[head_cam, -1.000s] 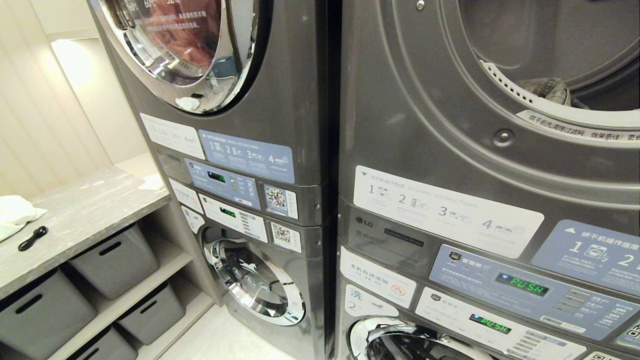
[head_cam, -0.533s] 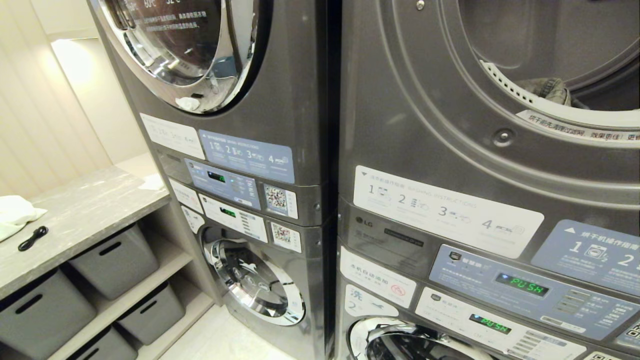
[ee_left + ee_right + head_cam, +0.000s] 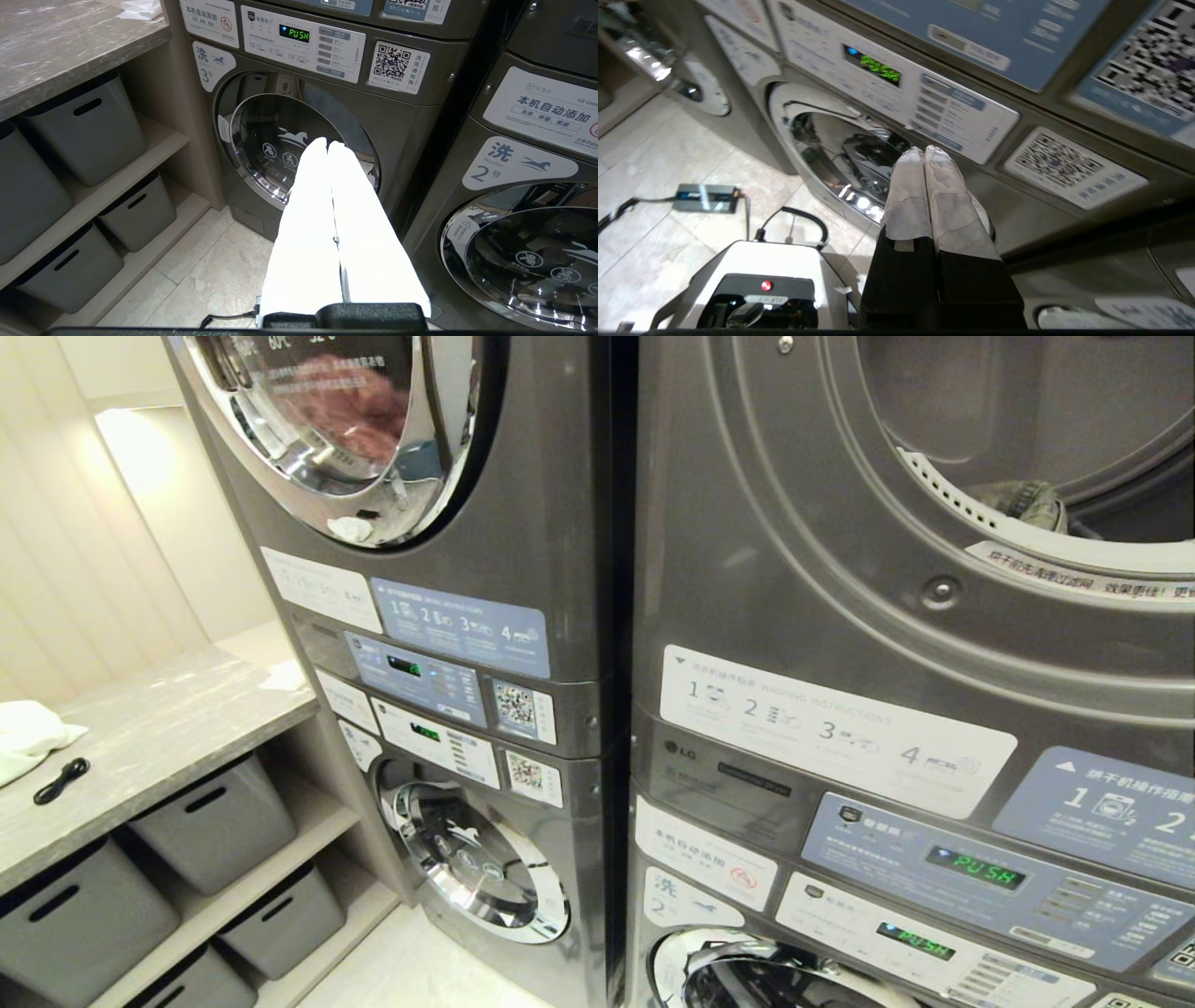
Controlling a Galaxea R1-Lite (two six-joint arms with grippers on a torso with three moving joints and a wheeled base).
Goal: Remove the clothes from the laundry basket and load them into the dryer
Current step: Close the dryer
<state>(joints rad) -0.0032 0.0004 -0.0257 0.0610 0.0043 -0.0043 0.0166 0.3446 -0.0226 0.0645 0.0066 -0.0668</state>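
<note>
The dryer [image 3: 794, 523], the upper right machine, stands with its round mouth open, and a bluish-grey garment [image 3: 1027, 502] lies inside the drum behind the rim. The laundry basket is out of view. Neither arm shows in the head view. My left gripper [image 3: 327, 145] is shut and empty, its white fingers [image 3: 303, 224] pressed together, low in front of the closed door of washer 3 [image 3: 280, 154]. My right gripper [image 3: 924, 151] is also shut and empty, its taped fingers [image 3: 908, 196] held before the lower right washer's door [image 3: 840, 154], below its control panel [image 3: 896, 88].
To the left, a grey counter [image 3: 159, 728] carries a white cloth [image 3: 28, 733] and a black cable [image 3: 61, 779], with grey bins [image 3: 215, 821] on the shelves below. My white base [image 3: 756, 261] and a power brick [image 3: 706, 198] with its cord sit on the tiled floor.
Only the reddish laundry behind the upper left machine's door glass comes and goes. Machines and view stay put.
</note>
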